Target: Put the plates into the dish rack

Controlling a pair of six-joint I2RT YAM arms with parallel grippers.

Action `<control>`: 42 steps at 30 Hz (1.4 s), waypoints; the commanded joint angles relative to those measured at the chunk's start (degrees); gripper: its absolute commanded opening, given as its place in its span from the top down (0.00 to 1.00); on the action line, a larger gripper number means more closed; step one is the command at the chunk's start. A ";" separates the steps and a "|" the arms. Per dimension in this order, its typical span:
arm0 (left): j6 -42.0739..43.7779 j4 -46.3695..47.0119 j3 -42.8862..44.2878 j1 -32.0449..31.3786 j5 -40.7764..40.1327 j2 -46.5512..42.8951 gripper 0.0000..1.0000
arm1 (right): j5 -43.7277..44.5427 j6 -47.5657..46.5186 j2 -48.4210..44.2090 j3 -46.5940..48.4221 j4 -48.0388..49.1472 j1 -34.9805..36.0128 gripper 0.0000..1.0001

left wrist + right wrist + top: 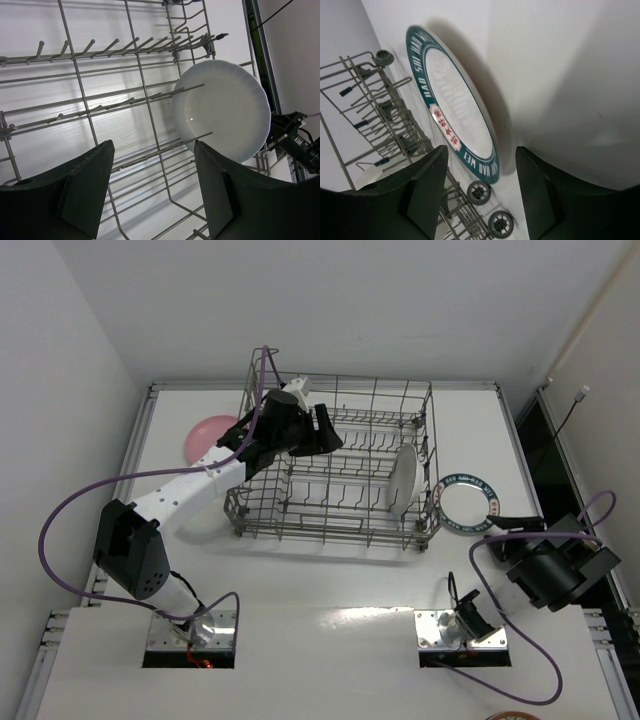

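Observation:
The grey wire dish rack (330, 410) stands mid-table. One white plate (403, 478) stands on edge between tines at its right end; it also shows in the left wrist view (225, 112). My left gripper (322, 432) hangs open and empty over the rack's left part, its fingers (87, 190) apart above the wire floor (150, 130). The teal-rimmed plate (467, 505) lies flat right of the rack, seen close in the right wrist view (452, 107). My right gripper (507, 525), open and empty, sits just right of it. The pink plate (208, 433) lies left of the rack, and a white plate (205, 521) lies under the left arm.
The rack's small wheels (480, 192) show by the teal plate. White walls enclose the table at left and back. A dark gap and cable (570, 415) run along the right edge. Purple cables (60, 515) loop from both arms.

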 commanded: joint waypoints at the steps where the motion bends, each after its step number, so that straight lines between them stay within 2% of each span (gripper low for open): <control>1: 1.07 0.28 3.14 0.03 -0.55 -0.99 0.38 | 1.21 2.80 2.22 3.61 6.39 1.95 0.47; 10: 1.07 0.28 3.14 0.03 -0.55 0.07 0.38 | -0.46 8.25 8.38 4.14 15.62 6.79 0.69; 12: 1.07 0.28 3.14 0.03 -0.02 0.07 0.38 | -0.98 8.25 8.99 4.66 16.15 8.28 0.87; 14: 1.07 0.28 3.14 0.56 -0.02 0.07 0.38 | -1.51 6.77 9.00 5.19 15.10 8.29 1.00; 19: 1.07 0.28 3.14 0.56 -0.02 0.07 0.38 | -3.53 6.76 6.81 3.26 17.38 7.68 1.00; 23: 1.07 0.28 3.14 0.56 0.50 0.07 0.38 | -3.53 6.06 -1.09 0.98 16.34 7.06 1.00; 25: 1.07 0.28 3.14 0.56 0.51 -0.46 0.38 | -2.92 5.53 -9.07 0.45 14.93 6.53 1.00; 27: 1.07 0.28 3.14 0.56 0.51 -0.46 0.38 | 0.15 4.12 -16.19 0.45 9.76 6.53 1.00; 28: 1.07 0.28 3.14 0.56 0.51 -0.46 0.38 | 1.29 4.12 -24.23 1.23 5.56 6.53 1.00; 30: 1.07 0.28 3.14 0.56 0.51 -0.46 0.38 | 5.33 2.54 -32.44 3.61 0.44 7.14 1.00; 31: 1.07 0.28 3.14 0.56 0.51 -0.46 0.38 | 7.08 2.01 -39.97 4.75 -2.45 7.14 1.00; 33: 1.07 0.28 3.14 0.56 0.51 -0.46 0.38 | 12.62 0.53 -46.60 8.68 -10.72 7.14 1.00; 36: 0.54 0.28 3.14 0.56 1.03 -0.99 0.38 | 18.41 -2.72 -52.51 16.23 -20.89 8.98 1.00; 42: 0.54 0.28 3.14 0.56 1.03 -1.52 0.38 | 22.31 -5.89 -55.25 22.59 -26.91 13.38 1.00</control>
